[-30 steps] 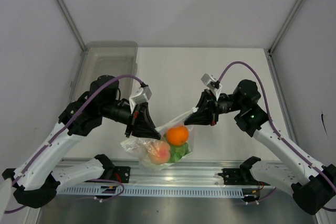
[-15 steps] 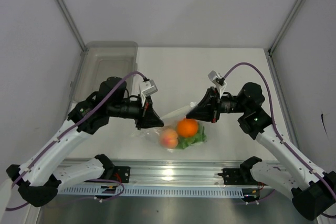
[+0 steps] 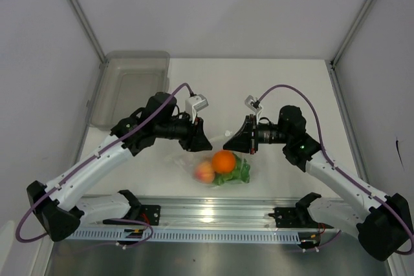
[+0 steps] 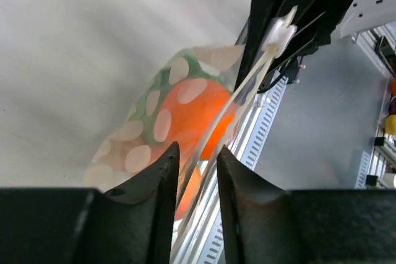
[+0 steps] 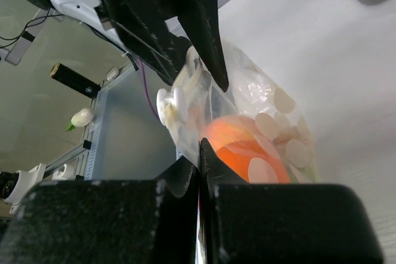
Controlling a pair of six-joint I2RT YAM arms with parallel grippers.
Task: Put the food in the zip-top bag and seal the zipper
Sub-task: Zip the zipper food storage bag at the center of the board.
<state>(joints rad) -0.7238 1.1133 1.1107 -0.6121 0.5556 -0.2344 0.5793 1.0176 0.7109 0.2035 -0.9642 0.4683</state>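
Both grippers flank the zipper [image 4: 247, 94] of the zip-top bag [image 4: 154, 129], axis 9-to-3: right gripper [image 5: 199, 153] clamped on it, left gripper [image 4: 193, 165] barely parted (strip loose between).

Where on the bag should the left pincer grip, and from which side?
The white zipper strip along the bag's mouth edge, from the left end, the left pincer straddling it. It looks taut and thin toward the right pincer, shut on it; the body below bulges with food.

Food [image 3: 223, 162] inside bag [image 5: 249, 86], seal unclear
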